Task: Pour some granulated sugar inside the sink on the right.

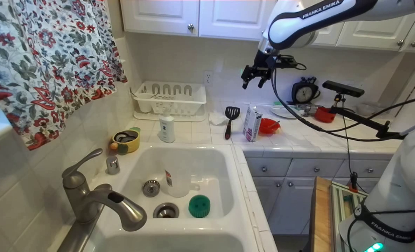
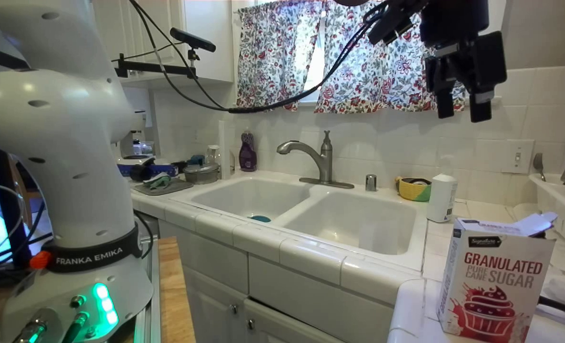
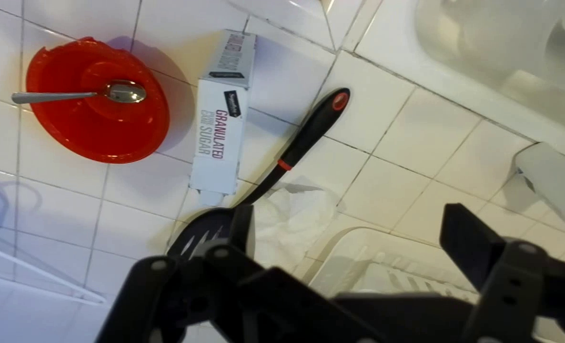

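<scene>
Sugar carton [image 2: 497, 283] — upright, fill level hidden in every view.

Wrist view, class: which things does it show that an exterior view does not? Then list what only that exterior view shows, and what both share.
Of this pair, only the wrist view shows the red bowl and the spoon lying in it. Only the exterior view shows the flowered curtains, purple bottle and light switch. Both show the sugar box, white dispenser bottle, open claw, and at least part of the dish rack and sink.
</scene>
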`<state>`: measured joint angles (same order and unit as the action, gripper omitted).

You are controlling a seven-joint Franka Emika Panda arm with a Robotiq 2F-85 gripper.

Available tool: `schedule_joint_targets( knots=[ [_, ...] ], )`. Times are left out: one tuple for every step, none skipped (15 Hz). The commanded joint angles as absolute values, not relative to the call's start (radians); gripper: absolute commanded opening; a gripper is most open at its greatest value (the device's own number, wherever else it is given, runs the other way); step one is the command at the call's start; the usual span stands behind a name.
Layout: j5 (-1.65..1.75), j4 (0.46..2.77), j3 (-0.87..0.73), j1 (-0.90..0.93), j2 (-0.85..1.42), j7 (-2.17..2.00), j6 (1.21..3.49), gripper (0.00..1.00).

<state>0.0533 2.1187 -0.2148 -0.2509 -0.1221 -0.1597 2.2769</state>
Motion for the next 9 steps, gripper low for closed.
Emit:
schedule_joint_targets(
  knots=[
    [0.054,2.074,-0.241,-0.263,-0.075,-0.137,2.224,1.00],
    [0.047,2.075,-0.248,-0.265,-0.069,-0.126,2.207,1.00],
    [0.033,2.084,-0.255,-0.265,-0.067,-0.112,2.203,1.00],
    [0.014,2.093,-0.261,-0.264,-0.063,-0.097,2.204,1.00],
    [0.002,2.103,-0.265,-0.264,-0.060,-0.089,2.218,1.00],
    [-0.004,2.120,-0.268,-0.264,-0.055,-0.081,2.251,1.00],
    [-0.008,2.131,-0.271,-0.265,-0.046,-0.080,2.277,1.00],
    [0.007,2.138,-0.272,-0.267,-0.034,-0.092,2.310,1.00],
    [0.023,2.121,-0.266,-0.264,-0.053,-0.109,2.256,1.00]
  ],
)
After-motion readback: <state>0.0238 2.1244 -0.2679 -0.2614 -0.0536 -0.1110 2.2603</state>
